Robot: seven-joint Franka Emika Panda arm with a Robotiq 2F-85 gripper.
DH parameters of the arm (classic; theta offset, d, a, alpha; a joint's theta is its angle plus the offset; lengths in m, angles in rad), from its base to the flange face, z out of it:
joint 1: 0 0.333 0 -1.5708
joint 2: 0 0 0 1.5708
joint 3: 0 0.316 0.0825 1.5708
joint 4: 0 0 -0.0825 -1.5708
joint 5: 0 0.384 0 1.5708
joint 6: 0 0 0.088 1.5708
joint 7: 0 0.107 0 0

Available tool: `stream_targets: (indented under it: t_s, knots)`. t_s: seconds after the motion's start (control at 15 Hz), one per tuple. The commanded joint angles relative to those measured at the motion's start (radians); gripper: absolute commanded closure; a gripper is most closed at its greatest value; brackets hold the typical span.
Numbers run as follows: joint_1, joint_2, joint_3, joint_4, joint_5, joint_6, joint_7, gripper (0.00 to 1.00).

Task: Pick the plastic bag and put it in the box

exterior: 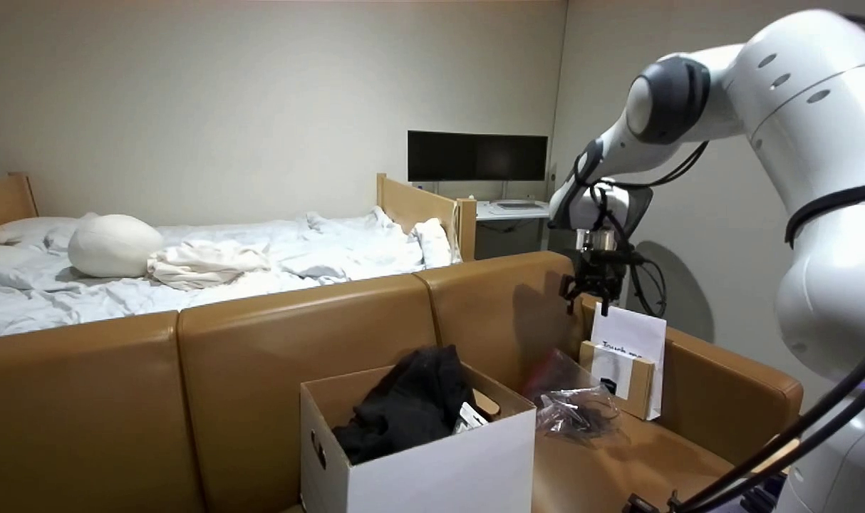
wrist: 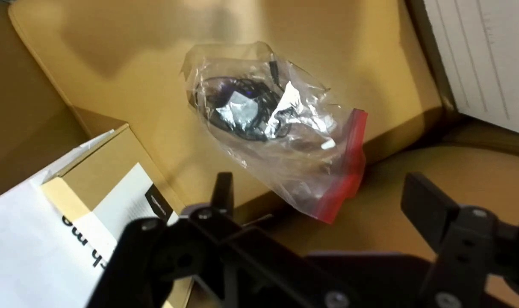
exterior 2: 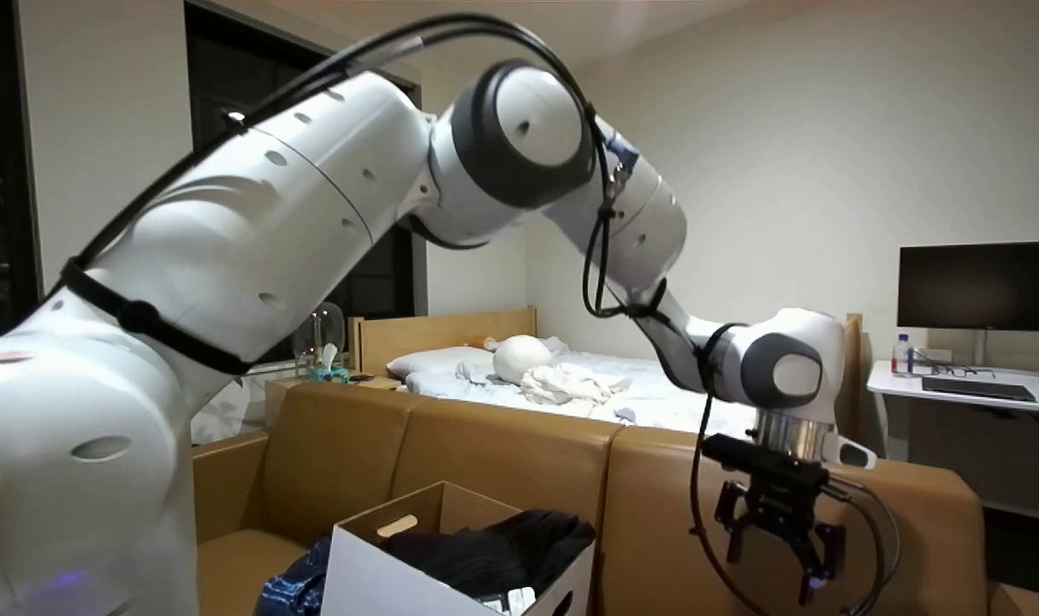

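Observation:
The clear plastic bag (exterior: 578,417) lies on the sofa seat between the box and small carton, its top against the backrest. In the wrist view the bag (wrist: 259,115) has a red zip strip and dark cables inside. It does not show in the exterior view where the arm spans the picture. The white open-topped box (exterior: 439,474) stands on the sofa with black cloth inside; it shows also there (exterior 2: 382,577). My gripper (exterior: 587,309) is open and empty above the bag, near the backrest. It also shows there (exterior 2: 769,575) and in the wrist view (wrist: 318,184).
A small brown carton (exterior: 643,388) and a white paper with writing (exterior: 653,331) lean at the armrest (exterior: 732,377), beside the bag. The sofa backrest (exterior: 311,320) rises behind the box. Blue fabric (exterior 2: 297,586) lies by the box. Cables loop beside the gripper.

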Motion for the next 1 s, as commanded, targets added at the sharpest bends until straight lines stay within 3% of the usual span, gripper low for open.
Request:
stream_targets:
  t_s: [0.0,0.27,0.4,0.47,0.53,0.8,0.93]
  knots:
    - [0.018,0.255,-0.015,0.222,-0.102,-0.091,0.139,0.00]
    - [0.013,0.498,-0.011,0.437,-0.157,-0.210,0.212,0.00]
    - [-0.035,0.545,0.017,0.538,-0.115,-0.230,0.204,0.00]
    - [-0.065,0.515,0.036,0.523,-0.090,-0.198,0.169,0.00]
    - [-0.003,0.527,0.003,0.457,-0.118,-0.164,0.190,0.00]
    - [-0.057,0.529,0.024,0.532,-0.111,-0.178,0.189,0.00]
    - [-0.034,0.602,0.021,0.598,-0.154,-0.239,0.200,0.00]
